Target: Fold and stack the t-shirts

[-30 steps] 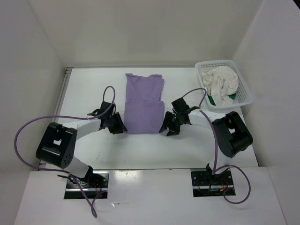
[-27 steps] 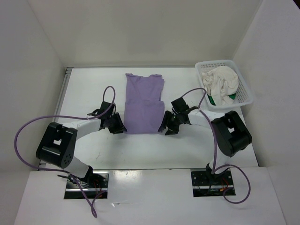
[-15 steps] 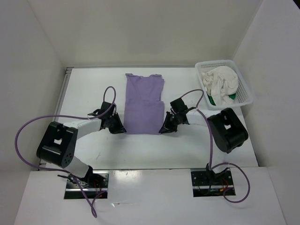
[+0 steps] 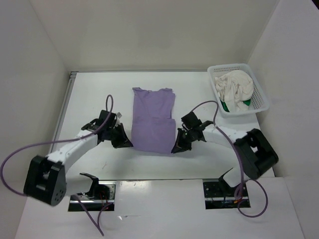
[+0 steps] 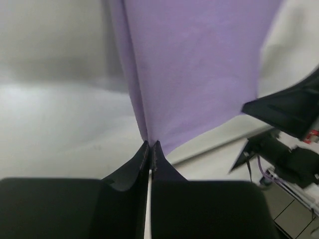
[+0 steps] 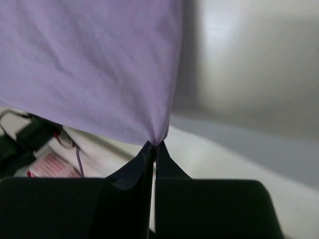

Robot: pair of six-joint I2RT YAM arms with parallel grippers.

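Note:
A lavender purple t-shirt (image 4: pixel 153 117) lies lengthwise mid-table, folded into a narrow strip. My left gripper (image 4: pixel 127 143) is shut on its near left corner, and the wrist view shows that gripper (image 5: pixel 150 144) pinching the purple cloth (image 5: pixel 194 69). At the near right corner my right gripper (image 4: pixel 175 149) is shut on the hem; its wrist view shows the gripper (image 6: pixel 155 145) clamped on bunched purple fabric (image 6: pixel 84 64). The near hem hangs lifted between them. A cream white t-shirt (image 4: pixel 234 85) sits crumpled in the basket, with a bit of bright green t-shirt (image 4: pixel 227 106) under it.
A white mesh basket (image 4: pixel 260 94) stands at the back right of the table. Purple cables loop from both arms. White walls close in the table at the left, back and right.
Both grippers closed on the purple shirt's near corners and drew the hem up and toward the near edge. The arms swung lower in the view.

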